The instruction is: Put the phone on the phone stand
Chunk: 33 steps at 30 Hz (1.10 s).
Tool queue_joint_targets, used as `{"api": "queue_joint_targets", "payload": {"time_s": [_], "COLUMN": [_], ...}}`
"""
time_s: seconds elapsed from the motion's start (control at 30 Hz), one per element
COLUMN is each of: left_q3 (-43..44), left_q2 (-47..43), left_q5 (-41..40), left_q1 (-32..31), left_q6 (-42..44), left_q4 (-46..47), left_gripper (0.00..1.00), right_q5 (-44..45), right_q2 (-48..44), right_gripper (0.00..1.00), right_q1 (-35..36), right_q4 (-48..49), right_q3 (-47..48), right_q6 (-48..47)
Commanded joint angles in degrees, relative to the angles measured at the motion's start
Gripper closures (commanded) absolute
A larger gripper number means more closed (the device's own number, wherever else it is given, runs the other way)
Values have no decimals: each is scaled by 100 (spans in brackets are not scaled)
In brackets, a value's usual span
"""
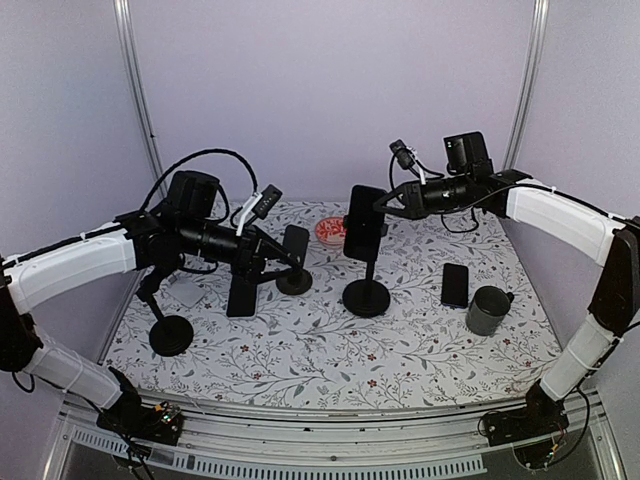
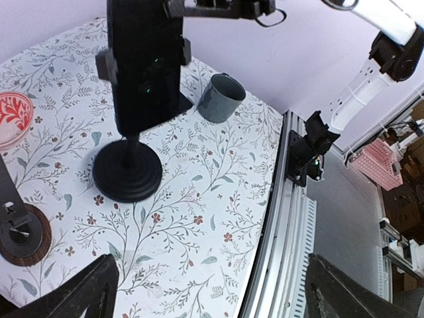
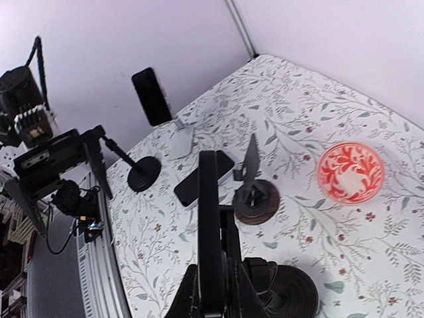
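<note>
A black phone (image 1: 363, 222) stands upright at the head of the middle phone stand (image 1: 366, 297). My right gripper (image 1: 386, 204) is shut on the phone's top edge. In the right wrist view the phone (image 3: 211, 218) shows edge-on between the fingers (image 3: 191, 295), above the stand's round base (image 3: 295, 295). In the left wrist view the same phone (image 2: 146, 66) sits between the stand's side clips, over its base (image 2: 127, 173). My left gripper (image 1: 268, 262) hovers left of it, open and empty (image 2: 212, 298).
A second stand with a brown base (image 1: 295, 270) and a loose phone (image 1: 241, 295) lie under my left gripper. A third stand (image 1: 170, 335) is at the left. Another phone (image 1: 455, 285) and a grey mug (image 1: 487, 310) are at the right, and a red bowl (image 1: 330, 232) is at the back.
</note>
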Motion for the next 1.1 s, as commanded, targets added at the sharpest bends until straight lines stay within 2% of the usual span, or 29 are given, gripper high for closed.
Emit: {"api": "queue_joint_targets", "payload": {"time_s": [0.0, 0.23, 0.47, 1.07], "left_q3": [38, -226, -459, -467], "left_q2": [-66, -603, -886, -831], "left_q5": [-37, -342, -426, -689], "left_q1": [36, 33, 34, 31], "left_q6": [-261, -451, -665, -740], "left_q4": [35, 300, 283, 140], "left_gripper": [1, 1, 1, 1], "right_q5": [52, 283, 228, 348], "right_q2": [231, 680, 1002, 1159], "right_gripper": [100, 100, 100, 95], "right_q1": [-461, -1085, -1457, -1525], "right_q4": [477, 676, 1056, 1264], "right_q3": [681, 1232, 1309, 939], "right_q6": [-242, -289, -316, -285]}}
